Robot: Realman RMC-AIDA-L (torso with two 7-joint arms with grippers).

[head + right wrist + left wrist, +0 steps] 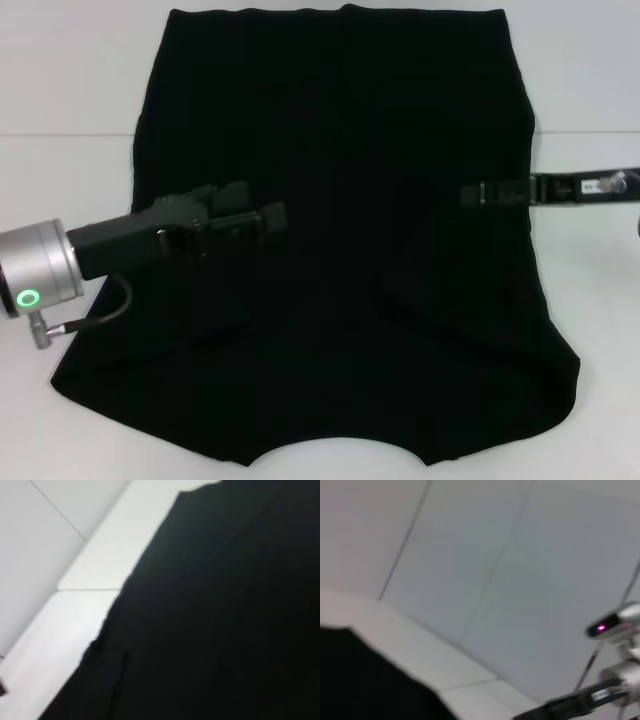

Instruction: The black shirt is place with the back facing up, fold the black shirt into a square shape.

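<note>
With the shirt (340, 200) flat on the desk (60, 100) and sleeves seemingly folded in, both my arms hover mid-cloth, left fingers (262, 222) open and right fingers (470, 194) unreadable; next, lift the hem.

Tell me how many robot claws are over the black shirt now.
2. The left claw is over the left half of the black shirt, near its middle height. The right claw reaches in over the shirt's right side. None seems hidden.
</note>
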